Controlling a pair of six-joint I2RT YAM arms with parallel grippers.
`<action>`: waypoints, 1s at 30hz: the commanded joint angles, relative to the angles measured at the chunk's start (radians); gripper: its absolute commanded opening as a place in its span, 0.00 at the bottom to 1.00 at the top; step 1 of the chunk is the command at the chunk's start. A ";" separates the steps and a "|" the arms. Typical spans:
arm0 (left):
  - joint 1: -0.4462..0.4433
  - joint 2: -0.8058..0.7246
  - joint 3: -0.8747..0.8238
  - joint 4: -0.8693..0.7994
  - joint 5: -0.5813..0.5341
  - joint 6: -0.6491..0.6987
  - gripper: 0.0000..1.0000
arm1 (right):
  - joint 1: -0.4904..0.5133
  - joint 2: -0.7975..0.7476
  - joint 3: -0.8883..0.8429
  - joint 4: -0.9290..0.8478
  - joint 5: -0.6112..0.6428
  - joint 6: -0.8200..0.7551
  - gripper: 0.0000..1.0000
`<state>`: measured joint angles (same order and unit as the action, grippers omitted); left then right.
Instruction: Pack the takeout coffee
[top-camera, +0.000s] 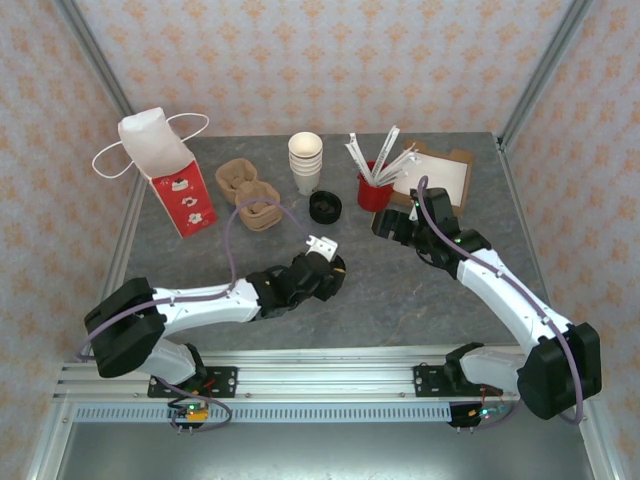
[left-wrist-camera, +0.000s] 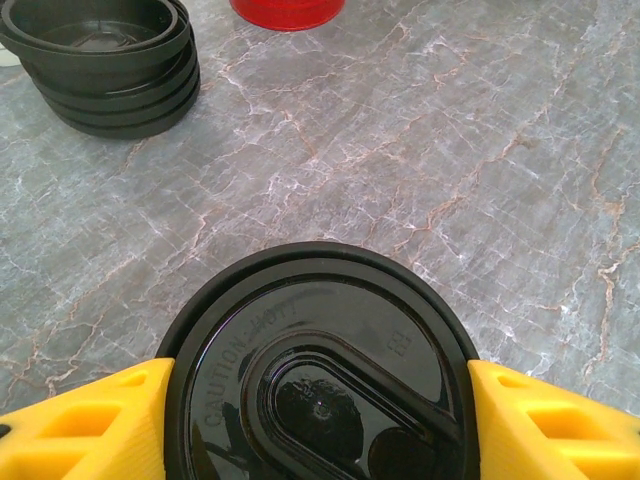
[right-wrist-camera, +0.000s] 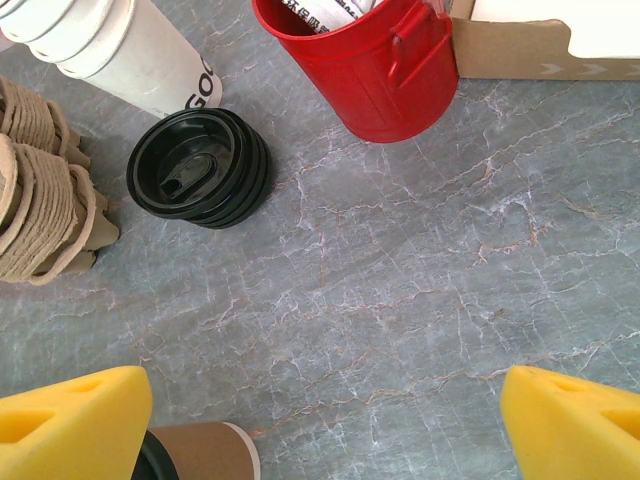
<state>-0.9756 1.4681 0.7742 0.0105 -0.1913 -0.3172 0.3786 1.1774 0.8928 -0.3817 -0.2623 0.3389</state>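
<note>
The takeout coffee (left-wrist-camera: 320, 370) is a tan paper cup with a black lid, and it sits between the yellow fingers (left-wrist-camera: 80, 430) of my left gripper (left-wrist-camera: 320, 425), which touch the lid's rim on both sides. From above, that gripper (top-camera: 326, 263) is at the table's middle, holding the cup (top-camera: 336, 272). In the right wrist view the cup (right-wrist-camera: 200, 452) lies tilted at the lower left, its base pointing right. My right gripper (right-wrist-camera: 325, 430) (top-camera: 385, 225) hangs open over bare table, right of the cup. The red-and-white bag (top-camera: 180, 190) stands open at the back left.
A stack of loose black lids (top-camera: 325, 207) (right-wrist-camera: 200, 168) lies behind the cup. Brown cup carriers (top-camera: 250, 195), stacked lidless cups (top-camera: 306, 160), a red bucket of straws (top-camera: 375, 190) and a flat cardboard box (top-camera: 440, 175) line the back.
</note>
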 joint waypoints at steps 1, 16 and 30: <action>-0.008 0.123 -0.052 -0.346 0.026 -0.007 0.41 | -0.003 0.025 -0.011 0.002 -0.006 0.002 0.91; -0.029 0.163 0.134 -0.568 0.029 -0.037 0.42 | -0.004 0.027 0.018 -0.029 0.006 -0.020 0.91; -0.028 0.141 0.317 -0.534 0.016 -0.070 0.56 | -0.003 0.018 0.037 -0.052 0.012 -0.031 0.91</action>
<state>-0.9951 1.5944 1.0817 -0.3798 -0.1951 -0.3702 0.3786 1.2037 0.8967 -0.4057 -0.2623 0.3271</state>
